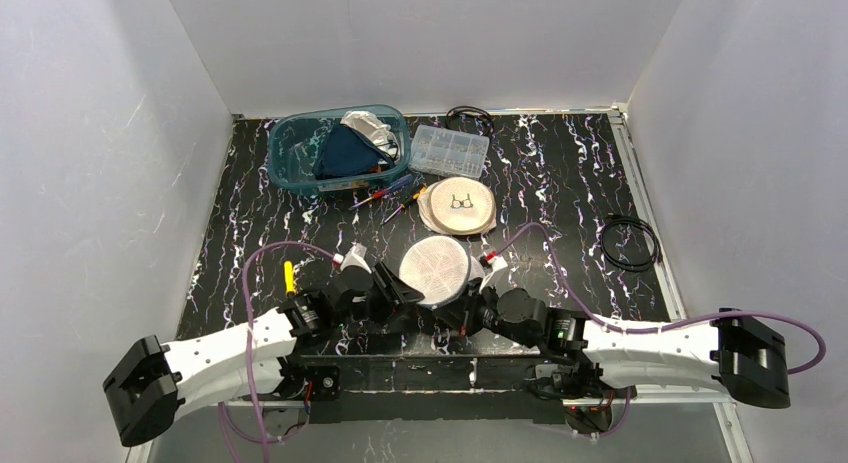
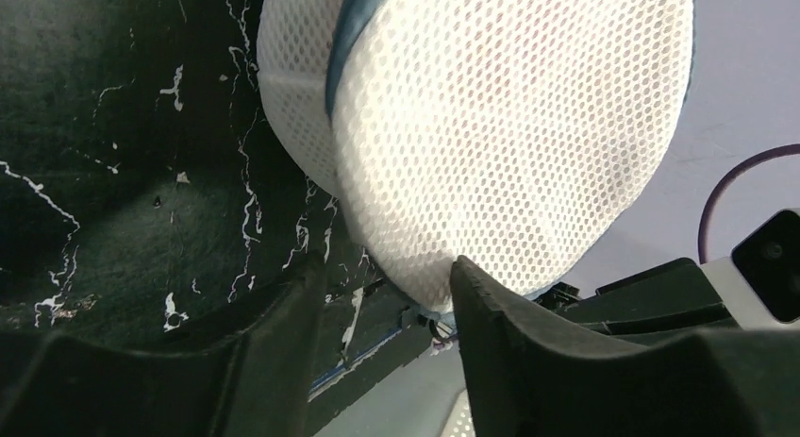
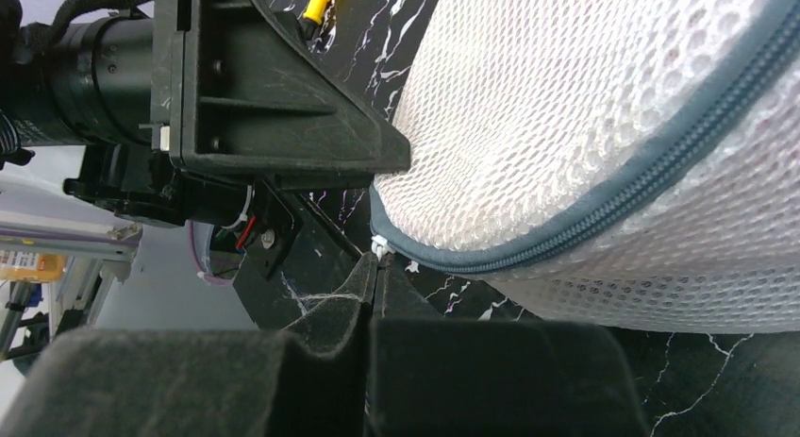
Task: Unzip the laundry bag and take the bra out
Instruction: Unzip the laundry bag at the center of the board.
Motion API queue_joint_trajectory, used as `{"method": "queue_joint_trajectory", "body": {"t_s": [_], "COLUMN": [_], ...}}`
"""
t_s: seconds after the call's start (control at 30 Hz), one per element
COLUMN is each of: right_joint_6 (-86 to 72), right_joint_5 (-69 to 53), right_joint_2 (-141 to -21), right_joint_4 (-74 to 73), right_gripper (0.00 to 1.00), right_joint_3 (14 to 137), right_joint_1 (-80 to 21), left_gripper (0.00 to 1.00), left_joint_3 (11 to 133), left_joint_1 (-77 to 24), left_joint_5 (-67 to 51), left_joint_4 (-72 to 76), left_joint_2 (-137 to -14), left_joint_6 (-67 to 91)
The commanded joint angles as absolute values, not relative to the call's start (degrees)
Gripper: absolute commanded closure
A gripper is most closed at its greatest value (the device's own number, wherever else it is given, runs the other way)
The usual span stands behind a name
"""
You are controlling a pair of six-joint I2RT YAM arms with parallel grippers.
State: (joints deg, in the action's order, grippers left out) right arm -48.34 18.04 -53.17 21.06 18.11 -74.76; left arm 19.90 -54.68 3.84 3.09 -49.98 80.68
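Observation:
The round white mesh laundry bag (image 1: 436, 268) stands on edge near the table's front, between both grippers. Its grey zipper (image 3: 613, 206) runs round the rim and looks closed. My right gripper (image 3: 375, 262) is shut, its tips pinching the small white zipper pull (image 3: 381, 247) at the zipper's low end. My left gripper (image 2: 387, 267) stands open at the bag's (image 2: 509, 126) lower edge. That mesh edge dips between the fingers and touches the right one (image 2: 491, 324), clear of the left one. The bra is hidden.
At the back stand a teal bin (image 1: 300, 173) of clothes and a clear parts box (image 1: 450, 150). A beige round pouch (image 1: 457, 205) and some screwdrivers (image 1: 390, 195) lie behind the bag. A black cable coil (image 1: 628, 245) lies at the right.

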Motion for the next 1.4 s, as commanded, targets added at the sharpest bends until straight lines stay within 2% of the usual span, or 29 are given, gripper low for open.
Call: {"method": "queue_joint_trajectory", "body": {"t_s": [0.0,0.2,0.4,0.67,0.9,1.07,1.33,1.37], "right_joint_6": [-49.15,-48.96,-47.80,-46.19,-48.78,-44.58,-42.53,-42.65], "right_joint_5": [19.90,19.50,22.74,32.65,40.29,36.17,27.31,26.97], "right_joint_2": [-51.08,-50.47,-48.61,-42.60,-40.11,-38.93,-44.05,-45.13], "right_joint_4": [21.28,19.04,10.26,-9.76,-18.92,-15.34,-1.57,0.82], "right_gripper": [0.99,0.99,0.99,0.99,0.99,0.99,0.99,0.99], "right_joint_3": [17.30,17.77,19.91,23.49,25.12,24.05,22.00,21.89], "right_joint_1": [-75.31,-75.52,-75.80,-75.84,-75.79,-75.80,-76.84,-76.98], "left_gripper": [0.55,0.69,1.00,1.00,1.00,1.00,1.00,0.94], "left_joint_3": [22.36,23.89,25.07,25.42,29.05,37.18,46.35,46.85], "left_joint_1": [-54.93,-54.80,-53.16,-47.01,-40.43,-38.80,-37.64,-37.55], "left_joint_5": [8.18,8.75,7.23,0.48,-16.97,-24.31,-23.65,-23.64], "left_joint_4": [3.65,4.04,3.38,0.30,-3.01,-9.78,-15.00,-14.72], "left_joint_2": [-51.54,-54.51,-55.49,-50.90,-53.17,-57.60,-66.35,-67.62], "left_joint_6": [80.60,79.64,76.79,70.37,60.06,48.81,40.35,40.65]}}
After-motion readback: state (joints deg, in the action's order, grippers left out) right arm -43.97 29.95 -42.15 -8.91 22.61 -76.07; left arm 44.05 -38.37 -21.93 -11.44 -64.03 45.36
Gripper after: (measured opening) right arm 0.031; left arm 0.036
